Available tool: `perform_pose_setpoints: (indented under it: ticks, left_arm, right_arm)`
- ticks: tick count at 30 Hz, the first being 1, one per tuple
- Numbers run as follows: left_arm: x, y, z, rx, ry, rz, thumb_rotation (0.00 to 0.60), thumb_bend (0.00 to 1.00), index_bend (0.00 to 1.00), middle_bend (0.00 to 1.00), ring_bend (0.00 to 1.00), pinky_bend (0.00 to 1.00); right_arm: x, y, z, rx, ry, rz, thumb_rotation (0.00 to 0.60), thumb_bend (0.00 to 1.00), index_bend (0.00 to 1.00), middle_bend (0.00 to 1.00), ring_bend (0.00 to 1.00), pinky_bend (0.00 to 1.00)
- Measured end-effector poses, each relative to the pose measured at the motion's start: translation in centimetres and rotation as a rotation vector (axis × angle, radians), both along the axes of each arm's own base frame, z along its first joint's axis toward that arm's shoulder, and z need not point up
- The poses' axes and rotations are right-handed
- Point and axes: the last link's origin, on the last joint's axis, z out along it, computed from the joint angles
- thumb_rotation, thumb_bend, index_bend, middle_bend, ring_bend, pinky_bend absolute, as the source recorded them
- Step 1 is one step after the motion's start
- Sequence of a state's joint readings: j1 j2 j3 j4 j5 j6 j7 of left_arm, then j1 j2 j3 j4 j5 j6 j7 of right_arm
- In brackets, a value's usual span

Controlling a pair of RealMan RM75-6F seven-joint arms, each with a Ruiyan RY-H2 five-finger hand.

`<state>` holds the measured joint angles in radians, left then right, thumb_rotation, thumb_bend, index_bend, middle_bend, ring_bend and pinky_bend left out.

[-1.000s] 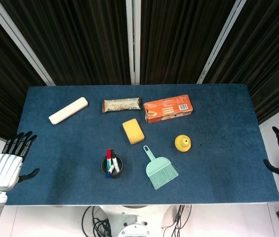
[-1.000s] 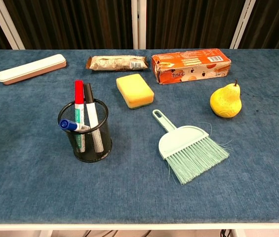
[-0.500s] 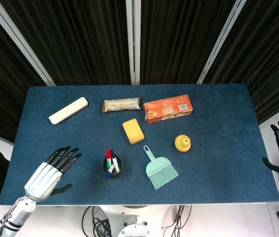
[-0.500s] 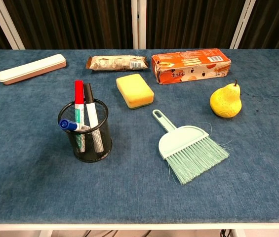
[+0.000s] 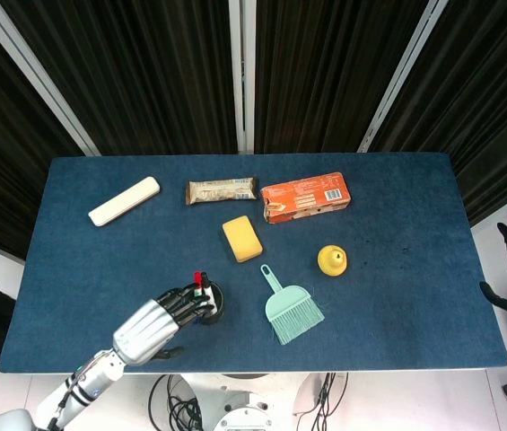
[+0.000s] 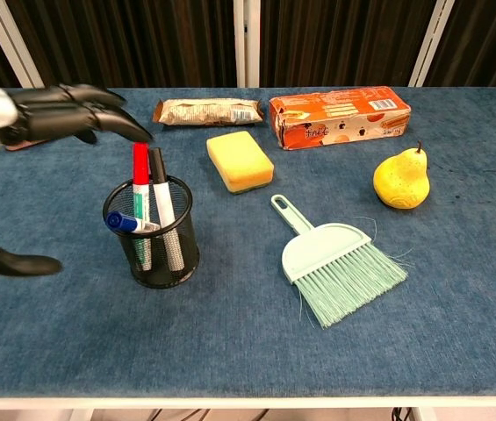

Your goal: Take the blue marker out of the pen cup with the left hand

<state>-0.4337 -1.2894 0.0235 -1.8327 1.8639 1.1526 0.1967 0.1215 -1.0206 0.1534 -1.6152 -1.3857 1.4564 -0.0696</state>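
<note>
orange box (image 6: 340, 117) with print too small to read, no legible text elsewhere

Black mesh pen cup (image 6: 154, 239); blue marker (image 6: 130, 224); probably teal brush (image 6: 340, 266).

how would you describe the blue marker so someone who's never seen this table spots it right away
Find the black mesh pen cup near the table's front edge, left of the mint hand brush. Among its markers, the blue marker has the only blue cap and lies tilted across the rim, while the red-capped and black-capped ones stand upright.

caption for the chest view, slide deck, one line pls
Left hand, fingers spread, hovers above black mesh pen cup holding the blue marker, not touching it.
</note>
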Motion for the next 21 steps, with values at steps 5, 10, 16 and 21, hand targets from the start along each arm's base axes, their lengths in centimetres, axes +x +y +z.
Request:
perform_pose_setpoints:
  ticks: [5, 10, 16, 21]
  left_arm:
    - [0.5, 0.6, -1.5, -0.017, -0.004, -0.025, 0.6, 0.16, 0.22, 0.2, 0.12, 0.33]
    - [0.5, 1.5, -2.2, 0.029, 0.036, -0.058, 0.6, 0.18, 0.25, 0.25, 0.18, 0.41]
    - [0.0, 2.2, -2.9, 0.059, 0.073, -0.05, 0.6, 0.2, 0.29, 0.29, 0.26, 0.53]
    - [-0.4, 2.6, -3.4, 0.056, 0.085, -0.042, 0.6, 0.23, 0.32, 0.33, 0.33, 0.6]
  right_arm:
    - [-0.4, 0.0, -0.2, 0.005, -0.003, -0.017, 0.6, 0.14, 0.0, 0.0, 0.0, 0.0]
    - [-0.5, -0.1, -0.3, 0.011, -0.001, -0.022, 0.6, 0.14, 0.0, 0.0, 0.0, 0.0]
    - [-0.6, -0.2, -0.4, 0.015, -0.006, -0.033, 0.6, 0.14, 0.0, 0.0, 0.0, 0.0]
    - [-0.8, -0.2, -0.5, 0.034, -0.021, -0.042, 0.6, 0.15, 0.0, 0.0, 0.0, 0.0]
